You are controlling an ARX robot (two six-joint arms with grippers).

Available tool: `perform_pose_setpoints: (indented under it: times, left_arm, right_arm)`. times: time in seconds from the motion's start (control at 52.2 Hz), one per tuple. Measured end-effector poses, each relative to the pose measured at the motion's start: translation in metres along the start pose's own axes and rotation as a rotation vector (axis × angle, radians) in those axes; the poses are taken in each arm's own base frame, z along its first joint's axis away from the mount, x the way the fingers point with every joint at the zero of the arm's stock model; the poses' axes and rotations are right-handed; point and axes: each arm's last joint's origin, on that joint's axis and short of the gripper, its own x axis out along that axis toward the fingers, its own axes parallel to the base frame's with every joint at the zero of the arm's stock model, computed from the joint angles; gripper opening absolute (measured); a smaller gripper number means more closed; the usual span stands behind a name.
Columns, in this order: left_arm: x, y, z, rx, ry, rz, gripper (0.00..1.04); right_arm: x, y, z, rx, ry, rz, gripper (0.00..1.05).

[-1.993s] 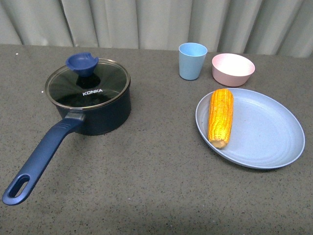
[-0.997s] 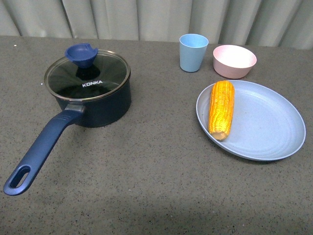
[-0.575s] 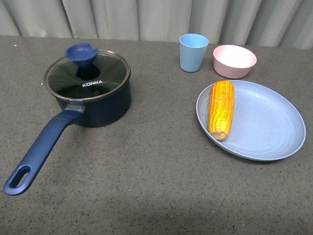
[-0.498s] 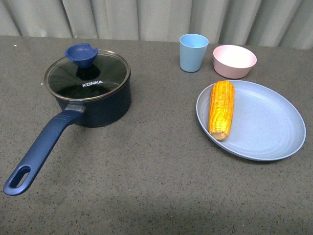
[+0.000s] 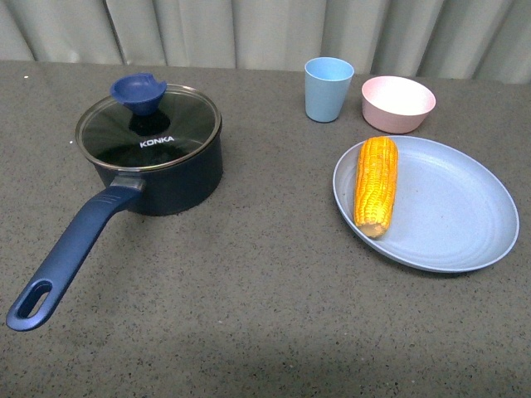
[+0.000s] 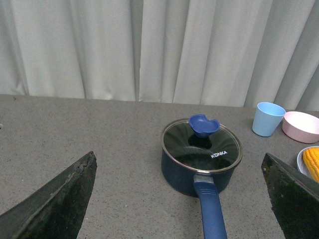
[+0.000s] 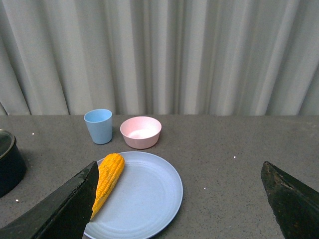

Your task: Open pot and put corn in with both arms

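Note:
The navy pot (image 5: 166, 178) stands at the left of the table, its glass KONKA lid (image 5: 149, 133) on and the blue knob (image 5: 139, 94) upright. Its long blue handle (image 5: 70, 249) runs toward the near left corner. The yellow-orange corn (image 5: 375, 186) lies on the left side of a pale blue plate (image 5: 456, 224). Neither arm shows in the front view. My left gripper (image 6: 179, 172) is open, well short of the pot (image 6: 199, 167), with the pot's handle (image 6: 212, 214) clear of its fingers. My right gripper (image 7: 179, 172) is open, well short of the plate (image 7: 144, 194), the corn (image 7: 107, 177) in view beside one finger.
A light blue cup (image 5: 328, 89) and a small pink bowl (image 5: 397, 104) stand behind the plate. A pleated grey curtain (image 5: 265, 29) closes off the table's far edge. Bare grey tabletop (image 5: 265, 315) lies between pot and plate and along the near side.
Two seconds ago the whole scene sat slightly lower in the front view; since a second ago nothing has moved. Pot, lid and corn keep their places.

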Motion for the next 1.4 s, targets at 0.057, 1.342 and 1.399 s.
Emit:
perform_pose_setpoints:
  times: [0.057,1.342,1.399]
  left_arm:
    - [0.000,0.000,0.000,0.000,0.000,0.000,0.98]
    - [0.226,-0.074,-0.046,-0.090,0.234,-0.052,0.98]
    - [0.234,-0.076,-0.051,-0.089,0.240,-0.065,0.98]
  right_arm:
    - [0.000,0.000,0.000,0.000,0.000,0.000,0.95]
    - [0.000,0.000,0.000,0.000,0.000,0.000,0.95]
    - [0.000,0.000,0.000,0.000,0.000,0.000,0.95]
